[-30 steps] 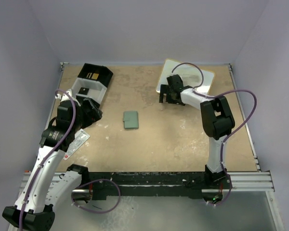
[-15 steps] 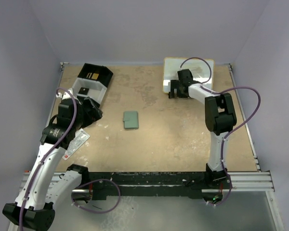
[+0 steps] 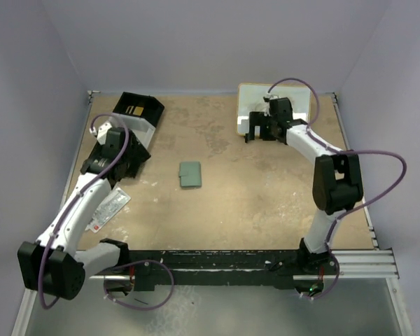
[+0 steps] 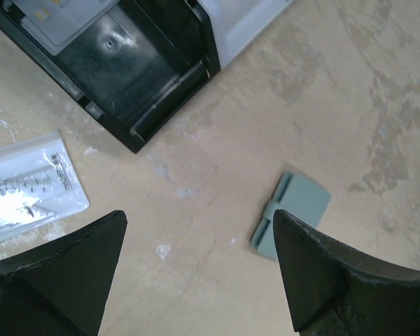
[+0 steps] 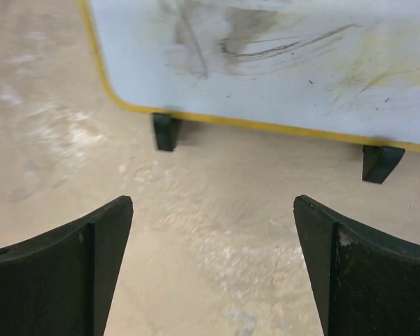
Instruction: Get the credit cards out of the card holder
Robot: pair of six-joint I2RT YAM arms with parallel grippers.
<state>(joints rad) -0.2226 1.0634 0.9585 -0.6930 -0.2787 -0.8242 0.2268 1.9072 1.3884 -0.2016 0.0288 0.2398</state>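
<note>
- Left hand [image 4: 199,224] hovers with its two dark fingers spread wide and nothing between them, well above the tan counter [image 3: 252,189] beside the black-and-white compartment tray [image 3: 156,110] at the far left.
- Small folded grey-green card holder [image 3: 190,174] lies flat and shut near the middle of the counter, apart from everything else. No card shows at it.
- From the left hand, the card holder lies to the right and slightly toward the near edge, with bare counter between them. In the left wrist view it sits just beyond the right-side finger.
- Its longer side runs roughly from near edge to far edge, tilted a little.
- Right hand [image 5: 213,210] is also spread wide and empty, at the far right by the edge of a white board with a yellow rim [image 5: 266,56], well apart from the card holder.
- By my judgement the left hand is the nearer one. A short reach to the right would bring it over the card holder.
- Clear packet with a white-and-red label [image 3: 110,208] lies on the near side of the left hand, off that line.
</note>
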